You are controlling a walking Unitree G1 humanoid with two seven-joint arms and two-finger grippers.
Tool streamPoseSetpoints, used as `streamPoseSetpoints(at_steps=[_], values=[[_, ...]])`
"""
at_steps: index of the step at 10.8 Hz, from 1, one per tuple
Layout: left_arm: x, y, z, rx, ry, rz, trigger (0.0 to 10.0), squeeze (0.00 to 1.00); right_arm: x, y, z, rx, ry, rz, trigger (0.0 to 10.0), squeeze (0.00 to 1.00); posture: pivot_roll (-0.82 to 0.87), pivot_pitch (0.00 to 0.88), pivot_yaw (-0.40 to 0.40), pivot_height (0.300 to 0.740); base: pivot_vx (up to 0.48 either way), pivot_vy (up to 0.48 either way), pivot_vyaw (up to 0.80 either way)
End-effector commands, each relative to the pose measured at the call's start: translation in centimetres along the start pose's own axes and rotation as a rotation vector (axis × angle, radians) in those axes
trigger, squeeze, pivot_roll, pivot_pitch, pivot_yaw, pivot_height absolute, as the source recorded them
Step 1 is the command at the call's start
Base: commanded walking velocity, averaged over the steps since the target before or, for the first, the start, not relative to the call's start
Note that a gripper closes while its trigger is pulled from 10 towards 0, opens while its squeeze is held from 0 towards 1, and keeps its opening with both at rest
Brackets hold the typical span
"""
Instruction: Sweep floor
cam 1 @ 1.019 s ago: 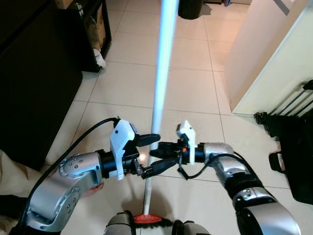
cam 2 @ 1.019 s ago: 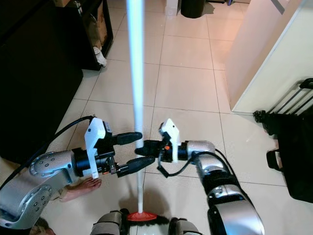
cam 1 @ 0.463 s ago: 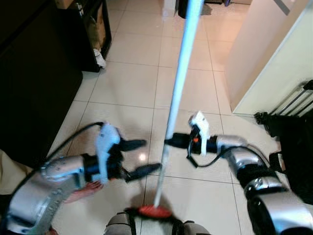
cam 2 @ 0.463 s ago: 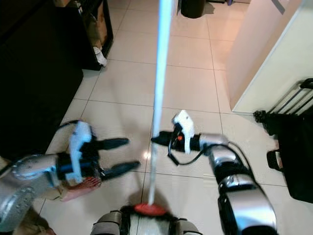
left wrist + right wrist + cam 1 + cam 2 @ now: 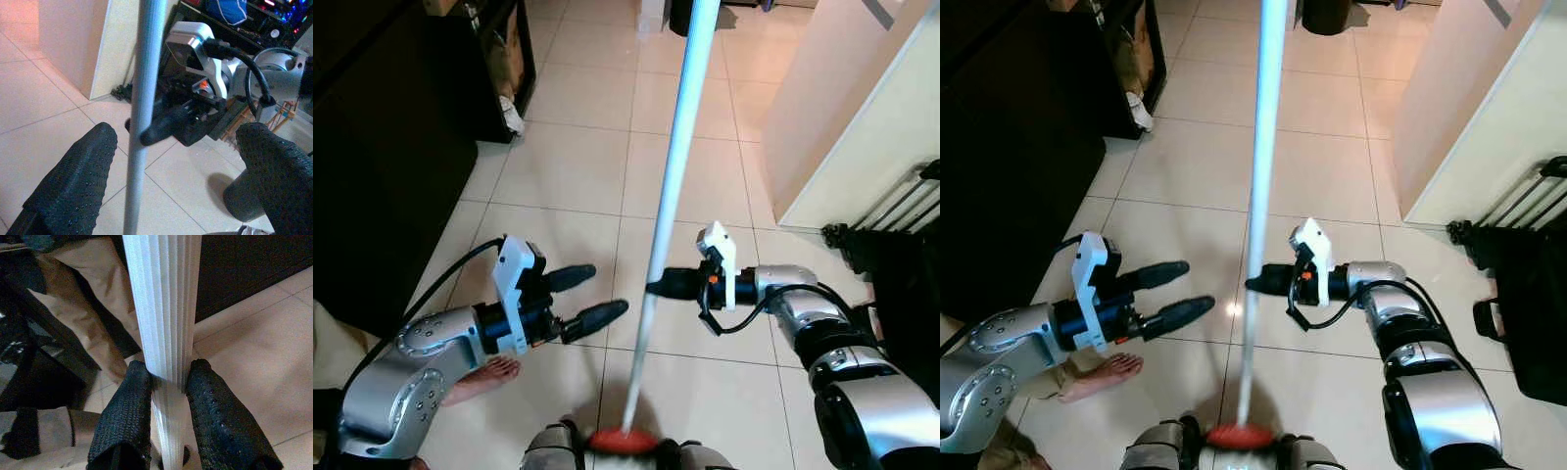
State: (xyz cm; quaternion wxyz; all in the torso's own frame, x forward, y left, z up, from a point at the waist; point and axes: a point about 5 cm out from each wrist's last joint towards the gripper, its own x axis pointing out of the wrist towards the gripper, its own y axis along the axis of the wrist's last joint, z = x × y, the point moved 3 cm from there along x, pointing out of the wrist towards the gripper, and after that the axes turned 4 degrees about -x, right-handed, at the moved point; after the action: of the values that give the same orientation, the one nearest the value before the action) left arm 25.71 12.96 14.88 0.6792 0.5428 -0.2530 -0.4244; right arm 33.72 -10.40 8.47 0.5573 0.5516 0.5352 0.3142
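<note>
Left eye view puts the broom handle (image 5: 668,196) as a long pale shaft running from the top centre of the frame down to the lower middle, leaning slightly so that its top sits further right than its foot. At the bottom edge it ends in a red broom head (image 5: 622,441), just between the robot's own legs.

Right of centre, the right gripper (image 5: 658,287) reaches in from the right side of the frame and its two black fingers are closed around the shaft, roughly two thirds of the way down the picture. The right wrist view confirms the clamp: a ribbed white handle (image 5: 164,323) stands between the two textured fingers (image 5: 124,423), which press against it on either side.

At lower left, the left gripper (image 5: 587,294) points toward the handle, with its fingers spread apart and holding nothing. Its tips sit just to the left of the shaft and slightly below the right gripper, not touching the handle. In the left wrist view the shaft (image 5: 144,107) stands upright in the gap between the two parted fingers (image 5: 78,183), with the right gripper (image 5: 146,134) behind it.

A person's bare foot (image 5: 481,380) rests on the tiled floor (image 5: 568,166) at lower left, below the left arm.
</note>
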Motion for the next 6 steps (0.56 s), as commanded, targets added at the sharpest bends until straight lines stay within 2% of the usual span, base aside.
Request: streamPoseSetpoints(at_steps=[1, 6], values=[[-0.2, 0.7, -0.3, -0.018, 0.008, 0.046, 10.0, 0.0, 0.0, 0.3, -0.7, -0.005, 0.078, 0.027, 10.0, 0.0, 0.12, 0.176, -0.051, 0.74, 0.0, 0.0, 0.0], [-0.8, 0.6, -0.2, -0.006, -0.019, 0.009, 10.0, 0.0, -1.3, 1.0, -0.9, -0.007, 0.17, 0.005, 10.0, 0.0, 0.12, 0.173, -0.052, 0.74, 0.0, 0.0, 0.0]])
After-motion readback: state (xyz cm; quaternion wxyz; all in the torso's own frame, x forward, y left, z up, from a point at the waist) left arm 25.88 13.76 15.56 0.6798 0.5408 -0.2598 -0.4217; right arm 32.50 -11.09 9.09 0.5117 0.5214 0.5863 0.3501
